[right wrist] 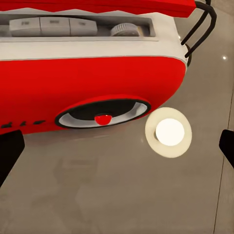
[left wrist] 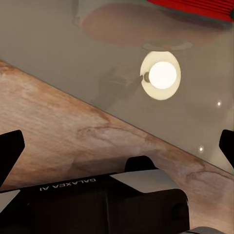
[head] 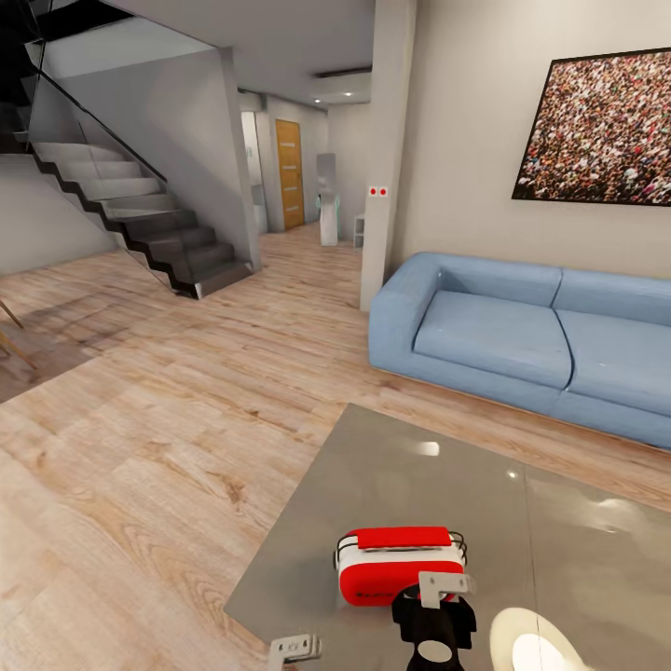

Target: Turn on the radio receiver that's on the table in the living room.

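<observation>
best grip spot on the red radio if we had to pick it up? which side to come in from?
Probably the red top handle of the radio: it runs along the top, raised on dark wire brackets. Come from above with the right gripper, already hovering at the radio's front, jaws spanning the handle's short width. The rounded glossy body offers poorer purchase.

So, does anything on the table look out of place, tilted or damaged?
Nothing stands out. The radio receiver sits upright and level near the table's front edge, its dial intact. The bright round spot on the glossy top looks like a lamp's reflection, not a spill. The right gripper hovers just in front of the radio.
</observation>
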